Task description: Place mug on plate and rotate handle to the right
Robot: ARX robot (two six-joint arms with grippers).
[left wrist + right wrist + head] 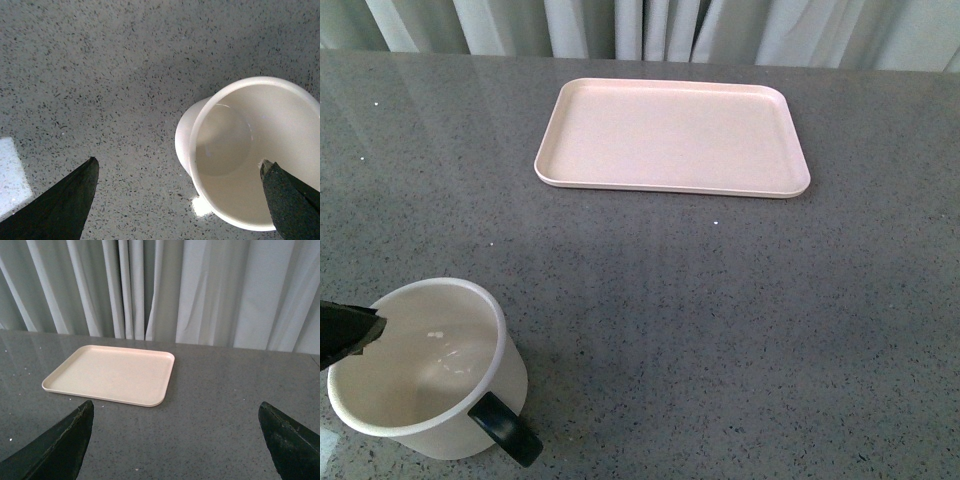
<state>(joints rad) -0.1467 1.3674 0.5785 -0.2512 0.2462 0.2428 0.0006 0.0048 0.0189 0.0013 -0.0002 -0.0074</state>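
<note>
The white mug (430, 370) stands upright on the grey table at the near left, empty, its black handle (505, 428) pointing toward the near right. The pale pink plate (672, 137) lies empty at the far middle of the table. My left gripper (177, 172) is open just above the mug (240, 150); one finger is over its inside near the rim, the other is outside over the table. One left fingertip (350, 330) shows over the mug's rim in the front view. My right gripper (175, 412) is open and empty above bare table, with the plate (112, 374) ahead of it.
The grey speckled table (720, 300) stretches between mug and plate. Pale curtains (200, 290) hang behind its far edge. A white patch (10, 175) lies on the table beside the left gripper.
</note>
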